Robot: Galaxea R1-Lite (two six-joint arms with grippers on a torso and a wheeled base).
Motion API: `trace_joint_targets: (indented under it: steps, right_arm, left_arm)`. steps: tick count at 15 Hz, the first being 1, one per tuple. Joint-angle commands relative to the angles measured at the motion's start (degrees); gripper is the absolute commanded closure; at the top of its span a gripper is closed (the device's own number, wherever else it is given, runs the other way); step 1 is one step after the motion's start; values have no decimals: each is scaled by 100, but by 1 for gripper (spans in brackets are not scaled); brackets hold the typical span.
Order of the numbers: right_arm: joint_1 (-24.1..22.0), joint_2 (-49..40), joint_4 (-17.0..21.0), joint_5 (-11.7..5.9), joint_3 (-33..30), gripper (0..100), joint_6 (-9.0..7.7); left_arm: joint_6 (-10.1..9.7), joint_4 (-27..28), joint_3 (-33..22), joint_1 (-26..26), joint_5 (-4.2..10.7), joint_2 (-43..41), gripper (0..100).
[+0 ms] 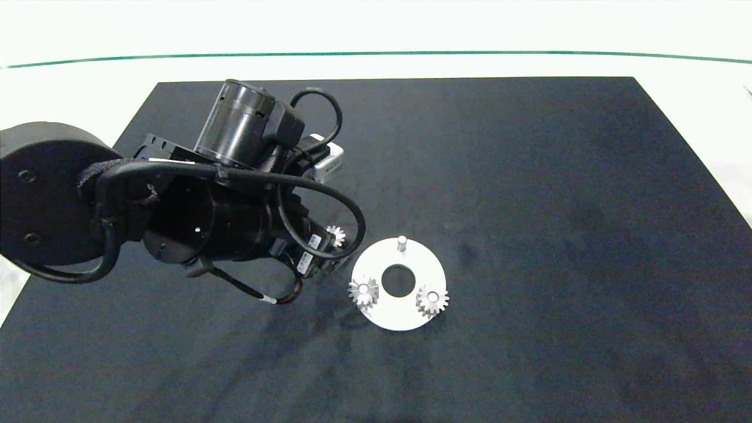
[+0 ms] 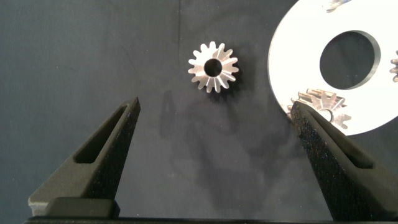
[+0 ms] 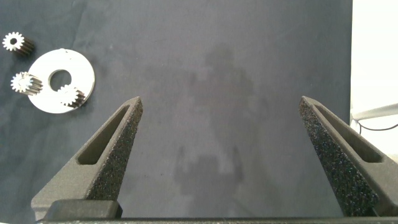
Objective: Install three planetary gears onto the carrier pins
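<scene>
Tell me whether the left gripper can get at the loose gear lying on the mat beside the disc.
Probably yes. The left gripper is open right over the loose gear, which lies flat on the black mat, clear of the white disc. Nothing sits between fingers and gear.

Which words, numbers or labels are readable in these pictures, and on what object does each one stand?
None can be read.
Small white stickers on the left arm by the left gripper: print too small to read.
Third gear, white disc, two seated gears, bare pin, black mat, right gripper: no markings visible.
</scene>
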Motion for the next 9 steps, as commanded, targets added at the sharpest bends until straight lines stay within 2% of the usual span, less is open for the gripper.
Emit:
trace_joint_targets:
  steps: [1,9]
  right_arm:
    - [-2,11,18,-14,14,0,-7]
    - [-2,-50,-79,-23,23,0,-7]
  left_arm:
    - [9,19,28,-4,13,13,0]
    - [44,27,-34,49,13,188,0]
